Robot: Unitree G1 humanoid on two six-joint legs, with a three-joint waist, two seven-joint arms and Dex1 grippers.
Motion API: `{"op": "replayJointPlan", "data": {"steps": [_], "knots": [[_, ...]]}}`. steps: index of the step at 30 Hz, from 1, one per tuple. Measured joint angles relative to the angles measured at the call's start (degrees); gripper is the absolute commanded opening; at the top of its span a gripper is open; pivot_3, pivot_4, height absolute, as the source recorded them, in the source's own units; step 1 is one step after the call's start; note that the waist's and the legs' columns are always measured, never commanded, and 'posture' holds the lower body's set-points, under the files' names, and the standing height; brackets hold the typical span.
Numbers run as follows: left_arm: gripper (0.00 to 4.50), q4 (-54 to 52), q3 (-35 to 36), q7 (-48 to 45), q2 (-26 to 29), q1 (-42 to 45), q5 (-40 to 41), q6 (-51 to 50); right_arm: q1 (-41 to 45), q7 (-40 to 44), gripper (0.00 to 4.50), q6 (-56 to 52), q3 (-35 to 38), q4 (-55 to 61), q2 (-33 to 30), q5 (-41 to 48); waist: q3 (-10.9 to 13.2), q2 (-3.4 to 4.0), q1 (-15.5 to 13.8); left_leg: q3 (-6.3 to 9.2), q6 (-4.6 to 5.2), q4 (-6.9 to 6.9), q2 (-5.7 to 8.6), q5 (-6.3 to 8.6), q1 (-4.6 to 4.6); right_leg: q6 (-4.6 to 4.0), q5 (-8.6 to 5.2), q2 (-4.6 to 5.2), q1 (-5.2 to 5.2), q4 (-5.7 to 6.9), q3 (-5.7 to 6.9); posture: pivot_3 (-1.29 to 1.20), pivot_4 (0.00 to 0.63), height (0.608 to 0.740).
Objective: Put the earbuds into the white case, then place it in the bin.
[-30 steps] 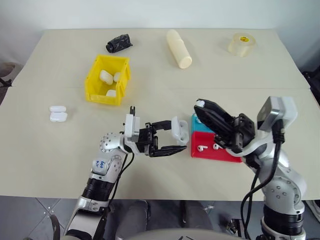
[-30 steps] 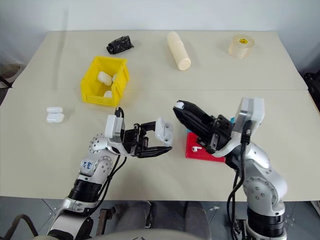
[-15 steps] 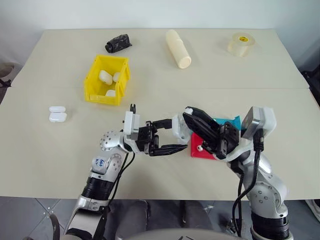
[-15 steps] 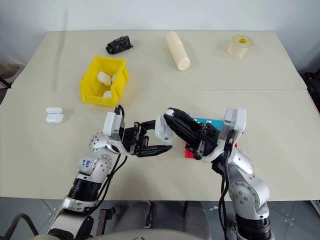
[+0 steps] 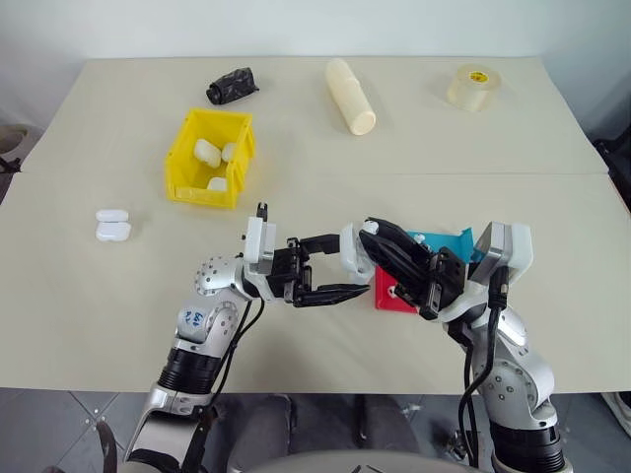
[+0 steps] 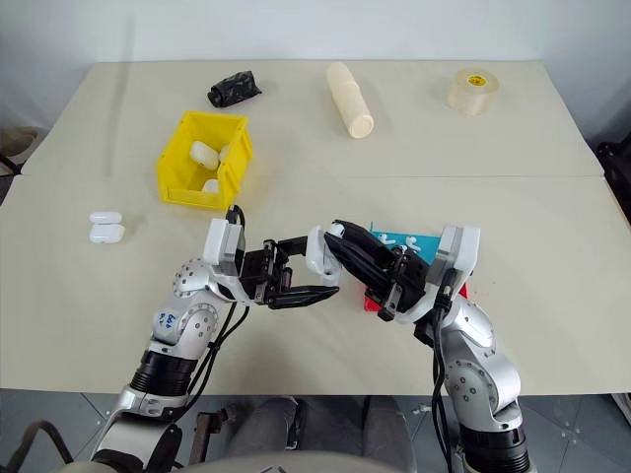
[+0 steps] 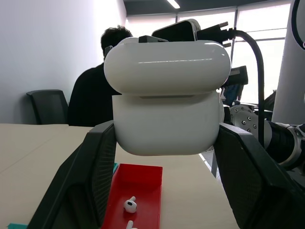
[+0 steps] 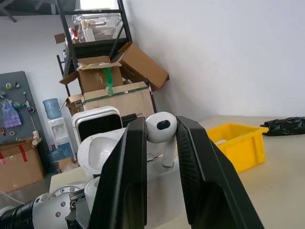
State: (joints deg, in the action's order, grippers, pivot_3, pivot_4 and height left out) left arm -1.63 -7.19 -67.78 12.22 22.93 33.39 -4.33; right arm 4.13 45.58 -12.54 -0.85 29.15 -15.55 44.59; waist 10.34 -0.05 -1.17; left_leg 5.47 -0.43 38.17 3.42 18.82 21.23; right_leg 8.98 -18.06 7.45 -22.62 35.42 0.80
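Note:
My left gripper (image 5: 351,264) is shut on the white case (image 5: 349,250) and holds it above the table's middle. In the left wrist view the case (image 7: 167,100) sits between my two black fingers (image 7: 93,167) with its lid wide open. My right gripper (image 5: 372,231) is shut on one of the earbuds (image 8: 161,130), stem pointing down, its tip right at the case's top. Behind the earbud, the case (image 8: 102,145) shows its lid open. Two more earbuds (image 7: 129,206) lie in the red tray (image 7: 143,183). The yellow bin (image 5: 212,158) stands at the back left with several white cases inside.
A teal tray (image 5: 441,240) and the red tray (image 5: 391,296) lie under my right arm. One open white case rests at the far left. A black bundle (image 5: 234,84), a cream cylinder (image 5: 352,96) and a tape roll (image 5: 474,87) line the far edge.
My right gripper has carried the earbud left and down, from above the trays to the top of the held case. The left gripper and the case have stayed in place.

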Motion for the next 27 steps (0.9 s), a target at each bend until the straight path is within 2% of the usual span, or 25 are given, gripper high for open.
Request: {"op": "replayJointPlan", "data": {"steps": [19, 27], "knots": [[2.76, 0.1, 0.5, -1.2, 0.1, -0.1, -1.4, -0.2, 1.3, 1.9, 0.57, -1.2, -0.7, -0.8, -3.8, 1.1, 0.0, 0.00, 0.0, 0.00, 0.00, 0.00, -0.01, 0.00, 0.00, -0.01, 0.00, 0.01, 0.00, -0.08, 0.00, 0.00, 0.150, 0.740], [2.76, 0.1, 0.1, -1.9, -0.3, -0.1, -1.9, 0.0, 1.7, 2.5, 3.20, -1.9, -0.7, -1.5, -4.4, 2.2, 0.0, 0.00, 0.0, 0.00, 0.00, 0.00, -0.01, 0.00, 0.00, -0.01, 0.00, 0.01, 0.01, -0.09, 0.01, 0.00, 0.150, 0.740]]}}
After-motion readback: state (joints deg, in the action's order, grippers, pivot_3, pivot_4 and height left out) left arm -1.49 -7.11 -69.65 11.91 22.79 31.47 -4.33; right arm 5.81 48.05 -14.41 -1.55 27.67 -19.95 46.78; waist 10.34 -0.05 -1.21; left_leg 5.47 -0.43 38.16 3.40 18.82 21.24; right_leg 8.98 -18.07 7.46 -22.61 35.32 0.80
